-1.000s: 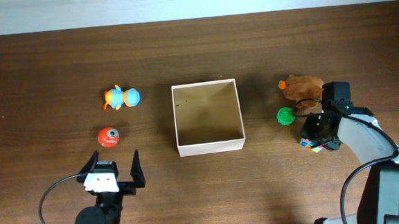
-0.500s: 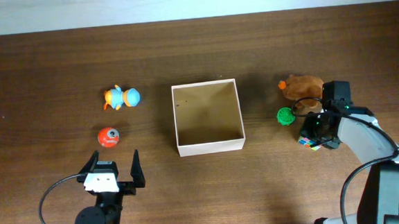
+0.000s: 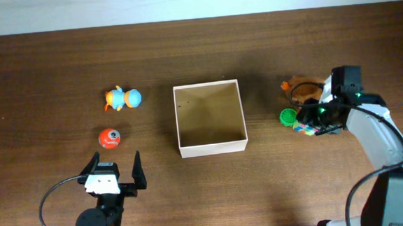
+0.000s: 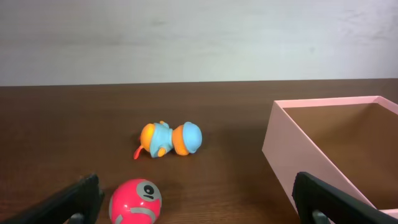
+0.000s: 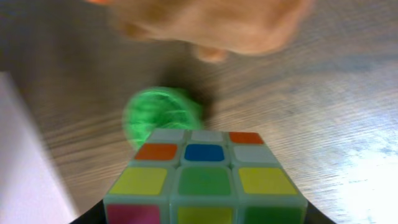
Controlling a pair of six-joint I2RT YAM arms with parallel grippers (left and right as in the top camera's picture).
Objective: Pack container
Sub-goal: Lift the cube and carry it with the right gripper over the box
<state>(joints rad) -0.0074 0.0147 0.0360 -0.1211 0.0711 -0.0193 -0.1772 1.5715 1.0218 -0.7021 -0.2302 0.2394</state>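
The right pincer (image 3: 313,120), pinching the glossy colour-tiled puzzle cube (image 5: 205,180), has shifted toward the green ball (image 3: 287,117) since a second ago; the left pincer (image 3: 115,164) stays spread. The square cardboard container (image 3: 213,149) sits mid-way across the tabletop (image 3: 44,66).

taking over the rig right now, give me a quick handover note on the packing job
Left hand: open, holding nothing, near the front of the table, short of the red ball.
Right hand: shut on the colour cube, right of the container, beside the green ball.
Done: nothing packed; the container is empty.
Left: cube, green ball, brown plush, red ball and orange-and-blue toy all go in.
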